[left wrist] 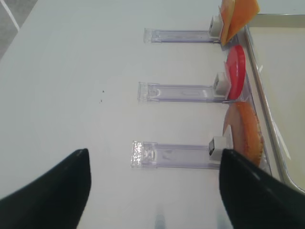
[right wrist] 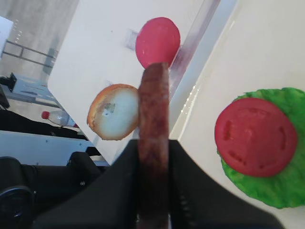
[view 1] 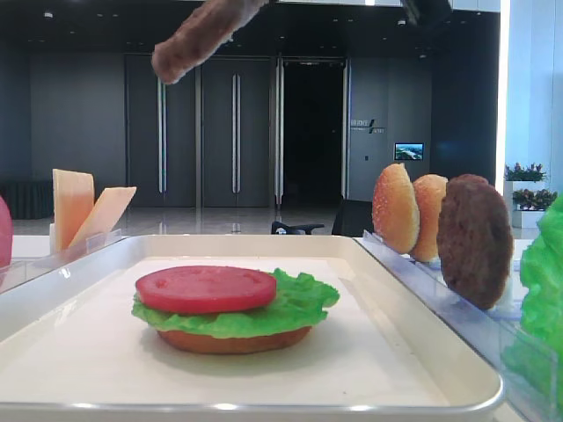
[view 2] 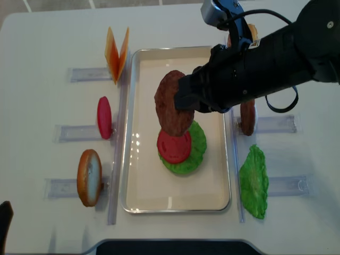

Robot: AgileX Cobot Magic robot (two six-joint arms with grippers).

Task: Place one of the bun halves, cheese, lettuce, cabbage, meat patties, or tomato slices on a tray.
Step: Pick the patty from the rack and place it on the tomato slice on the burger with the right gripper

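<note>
At frame left the left gripper shows wide-spread black jaws over clear plastic racks, while mid-frame the right gripper clamps a rough dark-brown oval meat patty above the smooth cream-white rimmed tray.

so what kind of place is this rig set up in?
Looks like a lab or demo bench in an office-type building, not a kitchen: a white table with fake burger parts in clear plastic racks around a tray, and a dark lobby with tall double doors behind.
</note>
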